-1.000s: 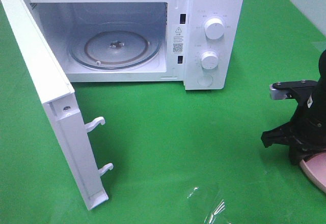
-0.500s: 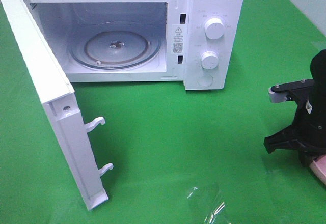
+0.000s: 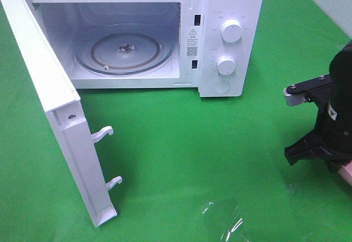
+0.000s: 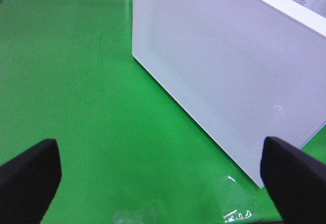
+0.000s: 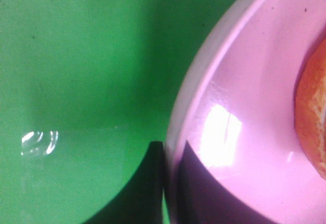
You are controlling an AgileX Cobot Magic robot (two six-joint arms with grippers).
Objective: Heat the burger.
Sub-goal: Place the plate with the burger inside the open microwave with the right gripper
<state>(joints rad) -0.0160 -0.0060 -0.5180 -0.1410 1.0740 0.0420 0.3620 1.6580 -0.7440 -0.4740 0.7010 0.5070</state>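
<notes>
As seen from the right wrist: right gripper (image 5: pixel 172 150) pinched shut on the rim of the pink plate (image 5: pixel 244 71), one black finger (image 5: pixel 147 183) outside the rim over the green cloth (image 5: pixel 76 56), the other pressed to the plate's glossy inner face. Just beyond the inner finger, on the plate and apart from both fingertips, the burger (image 5: pixel 311 117), only an orange-brown edge of its bun inside the frame.

Compared with a second ago, from the high camera: less of the plate on show, now a thin pink sliver at the frame's right edge under the black wrist; arm bracket (image 3: pixel 291 94) shifted slightly up and toward the microwave; grip drawn closed on the rim. Burger itself out of sight from above.

Farther out, left gripper (image 4: pixel 163 183) spread wide, holding and touching nothing, its two black fingertips over the cloth near the outer face of the microwave door (image 4: pixel 229 71). At the back of the table, white microwave (image 3: pixel 231 0) with door swung open to the left, glass turntable (image 3: pixel 124 49) inside, two dials (image 3: pixel 231 32) on the right-hand panel. Crumpled clear film (image 3: pixel 225 220) on the cloth near the front edge.
</notes>
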